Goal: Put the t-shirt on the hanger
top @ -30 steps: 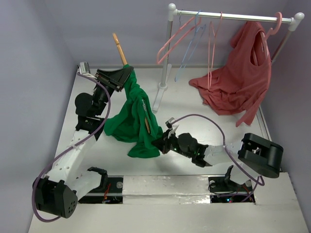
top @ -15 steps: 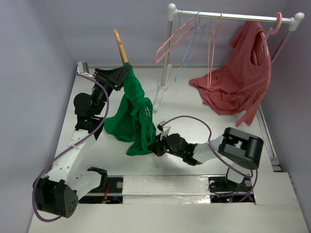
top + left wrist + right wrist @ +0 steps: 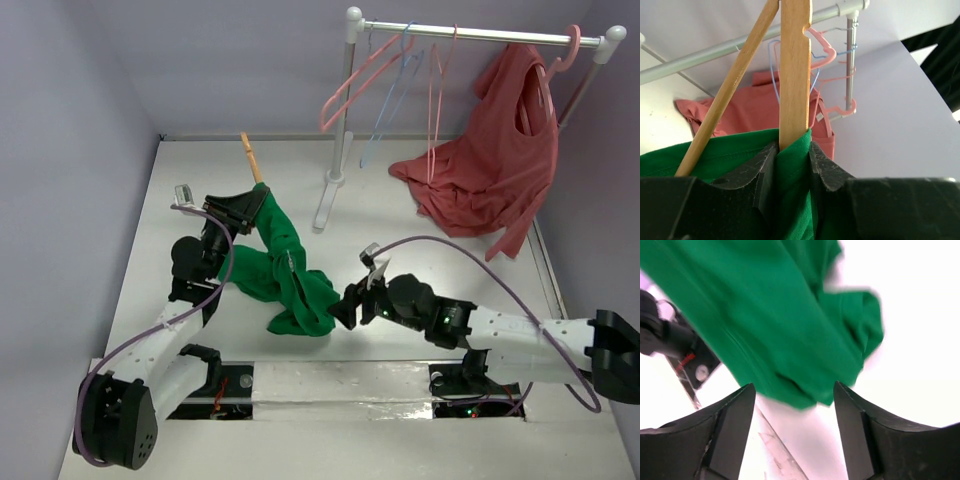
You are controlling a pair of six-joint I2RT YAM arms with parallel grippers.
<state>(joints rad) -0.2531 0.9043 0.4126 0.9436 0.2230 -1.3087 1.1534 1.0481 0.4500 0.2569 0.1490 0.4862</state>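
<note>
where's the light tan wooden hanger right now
Top view, left of centre: the light tan wooden hanger pokes out of the left gripper, which clamps it through the bright green t-shirt, left of the white rack post.

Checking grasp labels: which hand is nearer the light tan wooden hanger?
Left: the left hand clamps the hanger through the bright green t-shirt; right hand is open by the shirt's lower bunch, apart.

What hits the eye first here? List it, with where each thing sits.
The bright green t-shirt trails across the left middle of the table, its top pinched together with the wooden hanger in the left gripper. The right gripper sits open just beside the shirt's lower end. At the back right, a salmon-red garment hangs from the rail.
</note>
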